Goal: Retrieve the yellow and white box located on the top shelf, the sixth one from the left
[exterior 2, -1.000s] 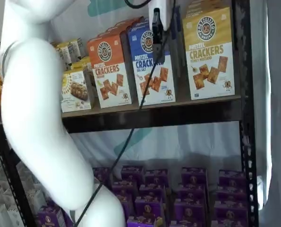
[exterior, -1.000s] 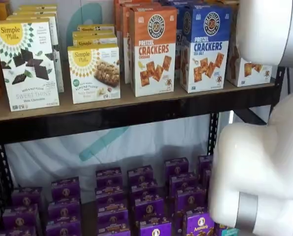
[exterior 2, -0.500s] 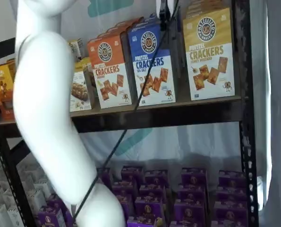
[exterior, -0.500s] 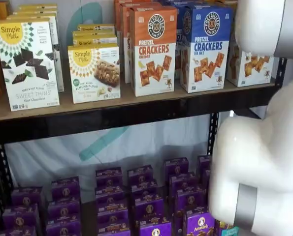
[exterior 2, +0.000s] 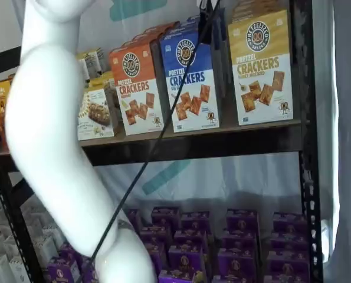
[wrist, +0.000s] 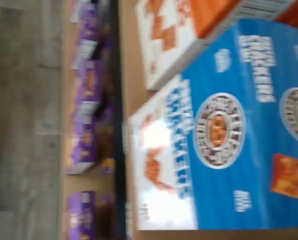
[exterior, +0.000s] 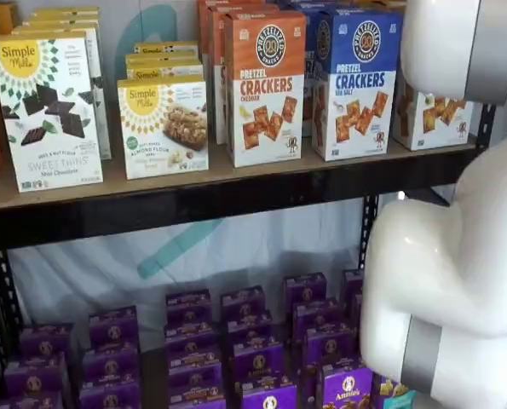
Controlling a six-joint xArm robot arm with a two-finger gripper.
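Note:
The yellow and white box (exterior 2: 261, 65) stands upright at the right end of the top shelf (exterior 2: 222, 141), right of a blue carton (exterior 2: 190, 79). In a shelf view only its white lower part (exterior: 436, 115) shows behind my white arm (exterior: 458, 281). Only a sliver of my gripper (exterior 2: 206, 5) shows at the upper edge, above the blue carton and left of the yellow and white box, with the cable (exterior 2: 163, 130) hanging from it. It stands open and holds nothing. The blurred wrist view looks onto the blue carton (wrist: 224, 125) and an orange carton (wrist: 174, 30).
Orange (exterior: 264, 85) and blue (exterior: 355, 81) pretzel cracker cartons and white Simple Mills boxes (exterior: 48, 111) fill the top shelf. Several purple boxes (exterior: 253, 341) sit on the lower level. A black perforated upright (exterior 2: 305, 177) stands right of the yellow and white box. My arm (exterior 2: 51, 147) covers the left.
The gripper has risen until it nearly leaves a shelf view. The arm's links have shifted slightly. The boxes have not moved.

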